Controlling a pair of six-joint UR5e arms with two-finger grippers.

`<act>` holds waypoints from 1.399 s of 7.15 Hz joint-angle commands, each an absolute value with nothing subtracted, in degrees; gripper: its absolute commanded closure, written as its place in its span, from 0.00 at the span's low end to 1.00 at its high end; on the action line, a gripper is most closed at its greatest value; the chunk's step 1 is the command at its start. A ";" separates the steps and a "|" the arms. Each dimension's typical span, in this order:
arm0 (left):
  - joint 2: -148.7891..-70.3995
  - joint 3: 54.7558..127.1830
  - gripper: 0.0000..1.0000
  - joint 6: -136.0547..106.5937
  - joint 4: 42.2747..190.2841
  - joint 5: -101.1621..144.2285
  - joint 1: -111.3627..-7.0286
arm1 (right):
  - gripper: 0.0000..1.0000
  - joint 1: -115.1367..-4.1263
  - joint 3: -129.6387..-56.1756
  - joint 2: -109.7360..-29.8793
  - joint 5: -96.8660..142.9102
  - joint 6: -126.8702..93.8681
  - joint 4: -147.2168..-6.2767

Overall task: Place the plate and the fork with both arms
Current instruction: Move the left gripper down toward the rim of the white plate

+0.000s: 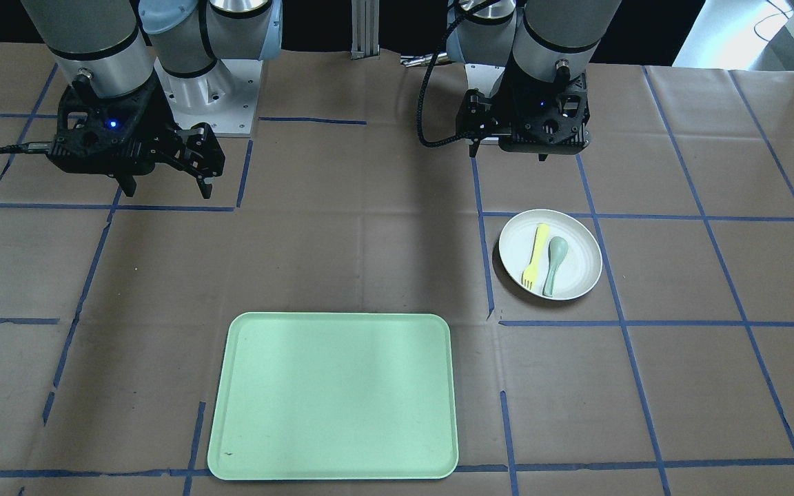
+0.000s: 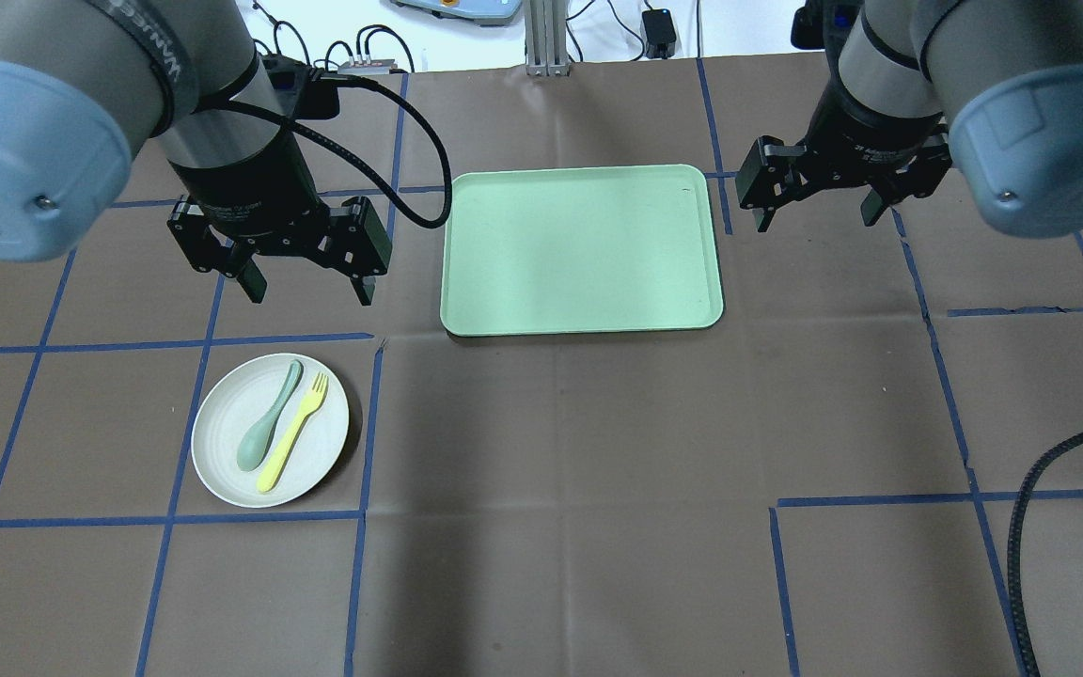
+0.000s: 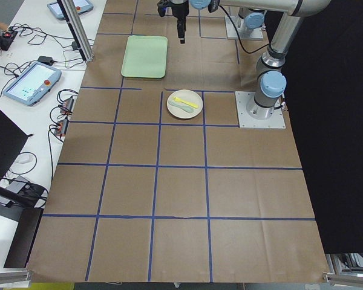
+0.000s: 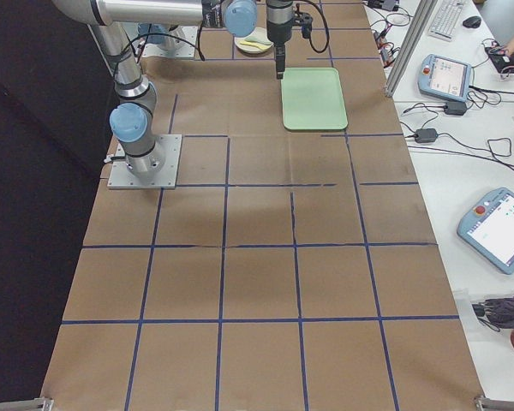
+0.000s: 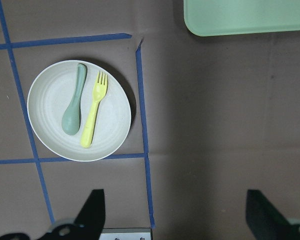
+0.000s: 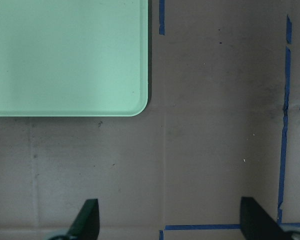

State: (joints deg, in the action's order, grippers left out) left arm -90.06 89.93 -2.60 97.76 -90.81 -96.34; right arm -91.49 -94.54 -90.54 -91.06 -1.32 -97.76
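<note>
The off-white plate (image 2: 222, 423) sits on the table at the near left, with the pale-yellow fork (image 2: 295, 431) and a grey-green spoon (image 2: 264, 432) lying side by side in it. The left wrist view shows the plate (image 5: 50, 100) and fork (image 5: 92, 112) too. My left gripper (image 2: 309, 290) hangs open and empty above the table, just beyond the plate. My right gripper (image 2: 816, 216) is open and empty, to the right of the tray. The front view shows the plate (image 1: 579, 255), the fork (image 1: 535, 256), the left gripper (image 1: 507, 153) and the right gripper (image 1: 166, 189).
A rectangular mint-green tray (image 2: 582, 249) lies at the table's middle, between the two grippers, with nothing in it. Its corner shows in the right wrist view (image 6: 65, 55). Brown paper with blue tape lines covers the table.
</note>
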 commanded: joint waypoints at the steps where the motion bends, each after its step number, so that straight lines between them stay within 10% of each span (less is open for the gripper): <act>1: -90.26 90.35 0.00 2.95 97.82 -90.79 -94.58 | 0.00 -91.49 -94.66 -90.53 -91.05 -1.32 -97.73; 10: -90.25 115.39 0.01 37.43 73.75 -88.24 -64.62 | 0.00 -91.49 -94.66 -90.62 -90.97 -1.23 -97.73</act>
